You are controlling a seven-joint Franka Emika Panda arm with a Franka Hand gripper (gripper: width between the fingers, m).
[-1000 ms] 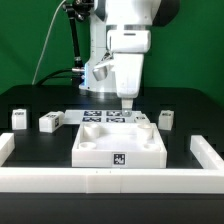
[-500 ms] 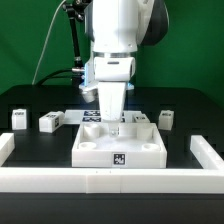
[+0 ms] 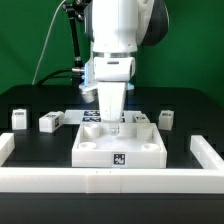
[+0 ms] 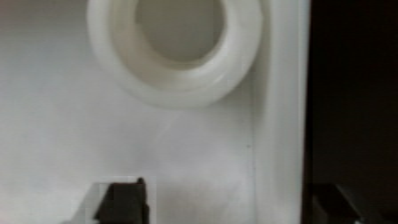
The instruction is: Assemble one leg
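Observation:
My gripper (image 3: 112,122) points straight down at the far part of the wide white square panel (image 3: 120,148). In the wrist view the gripper (image 4: 228,203) is open, with the panel's raised edge between the jaws. One dark fingertip (image 4: 121,200) is over the panel (image 4: 89,140) near a round recess (image 4: 178,45). The other fingertip (image 4: 338,205) is past the panel's edge, over dark table. Four small white legs stand on the table: two at the exterior view's left (image 3: 18,118) (image 3: 49,121) and two at its right (image 3: 166,119), all apart from the gripper.
The marker board (image 3: 92,115) lies just behind the panel. A low white wall runs along the front (image 3: 110,178), with end pieces at the exterior view's left (image 3: 8,148) and right (image 3: 208,150). The arm's base and cables stand behind.
Since one second ago the gripper has moved toward the exterior view's left and down onto the panel's far part. Nothing but the closing jaws has moved in the last half second.

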